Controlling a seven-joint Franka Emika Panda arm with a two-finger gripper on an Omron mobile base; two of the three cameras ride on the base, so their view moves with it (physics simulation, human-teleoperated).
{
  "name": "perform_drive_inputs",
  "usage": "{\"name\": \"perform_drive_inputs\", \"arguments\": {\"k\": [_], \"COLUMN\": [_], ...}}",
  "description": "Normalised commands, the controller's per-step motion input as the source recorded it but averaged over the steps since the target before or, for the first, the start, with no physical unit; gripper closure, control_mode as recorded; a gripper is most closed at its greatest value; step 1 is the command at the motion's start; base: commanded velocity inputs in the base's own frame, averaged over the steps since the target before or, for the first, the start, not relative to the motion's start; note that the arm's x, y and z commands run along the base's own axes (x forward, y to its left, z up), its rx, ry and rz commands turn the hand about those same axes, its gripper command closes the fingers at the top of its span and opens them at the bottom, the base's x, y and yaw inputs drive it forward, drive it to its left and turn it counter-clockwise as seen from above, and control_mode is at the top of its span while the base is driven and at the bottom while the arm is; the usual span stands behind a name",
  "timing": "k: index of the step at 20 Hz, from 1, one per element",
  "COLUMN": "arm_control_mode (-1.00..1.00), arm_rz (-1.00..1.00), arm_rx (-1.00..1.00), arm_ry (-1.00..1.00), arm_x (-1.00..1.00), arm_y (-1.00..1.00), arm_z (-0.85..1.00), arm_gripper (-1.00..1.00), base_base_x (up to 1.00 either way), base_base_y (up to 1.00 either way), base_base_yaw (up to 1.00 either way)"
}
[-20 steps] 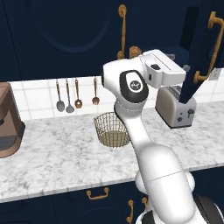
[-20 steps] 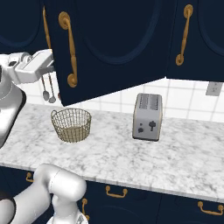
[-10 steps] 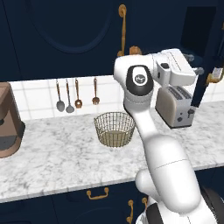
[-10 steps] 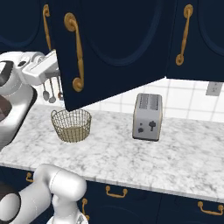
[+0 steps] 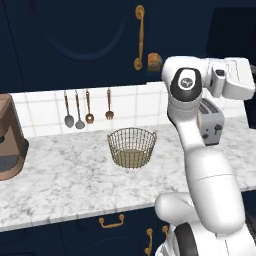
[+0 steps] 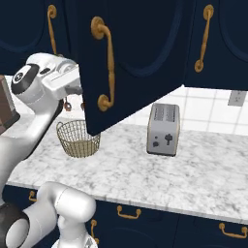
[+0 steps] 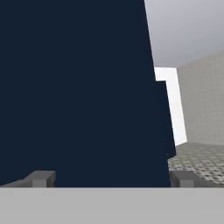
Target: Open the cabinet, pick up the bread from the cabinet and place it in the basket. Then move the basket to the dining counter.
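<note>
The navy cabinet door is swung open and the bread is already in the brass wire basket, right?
Not quite. The navy cabinet door is swung open, but the round brass wire basket holds nothing, as the left base view shows.

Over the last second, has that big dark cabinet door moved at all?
Yes. The cabinet door has swung further open, its lower edge now out above the basket, with the toaster unmoved.

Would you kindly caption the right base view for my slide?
Cabinet door swung open over the marble counter, between wire basket and toaster.
</note>
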Motion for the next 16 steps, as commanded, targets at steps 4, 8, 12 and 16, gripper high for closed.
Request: {"name": "perform_drive_inputs", "arguments": {"k": [4, 8, 12, 16], "arm_control_mode": [-1.00, -1.00, -1.00, -1.00], "arm_rz": [-0.07, 0.02, 0.12, 0.29], "arm_rx": [0.06, 0.09, 0.06, 0.03], "arm_ry": [0.00, -0.01, 0.00, 0.00], "arm_x": [-0.01, 0.00, 0.00, 0.00], "arm_y": [-1.00, -1.00, -0.97, -0.85], "arm_z": [0.00, 0.00, 0.00, -0.01], "arm_gripper": [-1.00, -1.00, -1.00, -1.00], "base_base_x": [0.00, 0.00, 0.00, 0.00], "base_base_y": [0.00, 0.00, 0.00, 0.00], "base_base_yaw": [0.00, 0.00, 0.00, 0.00]}}
